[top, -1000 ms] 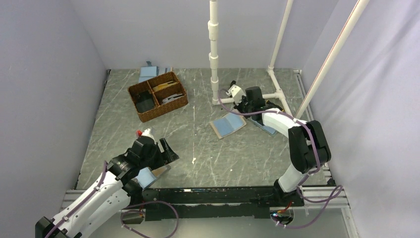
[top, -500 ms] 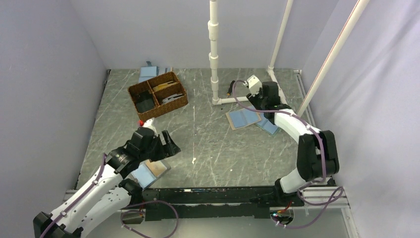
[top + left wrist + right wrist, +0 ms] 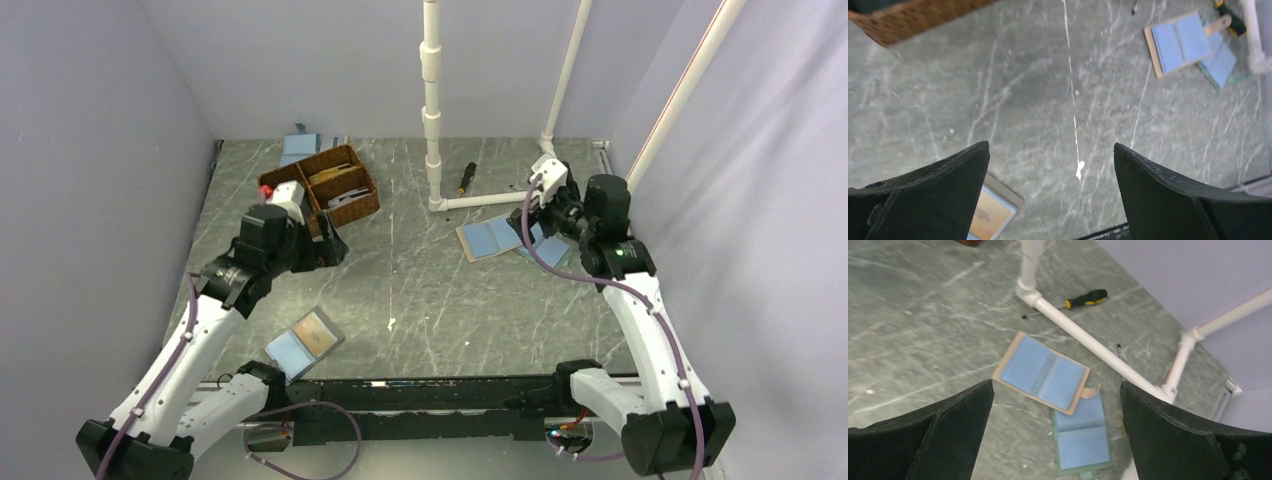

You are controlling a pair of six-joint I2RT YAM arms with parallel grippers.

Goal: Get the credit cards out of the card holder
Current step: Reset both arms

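Note:
The card holder (image 3: 490,238), light blue with tan edging, lies open and flat by the white pipe; it also shows in the right wrist view (image 3: 1040,371) and far off in the left wrist view (image 3: 1180,42). I cannot make out any credit cards in its pockets. My right gripper (image 3: 545,222) hovers open just right of and above the holder, with nothing between its fingers (image 3: 1056,384). Over at the left, near the basket, my left gripper (image 3: 328,246) is raised high and open (image 3: 1051,146), also holding nothing.
A green-edged blue folder (image 3: 545,250) lies partly under the holder's right edge (image 3: 1082,440). A folder with one brown half (image 3: 305,343) lies near the front left. A wicker basket (image 3: 320,192), a white pipe frame (image 3: 432,100) and a screwdriver (image 3: 466,178) stand at the back.
My right gripper slid the card holder right toward the pipe, opened, and drew back right. My left arm rose from the brown-half folder toward the basket and opened wider.

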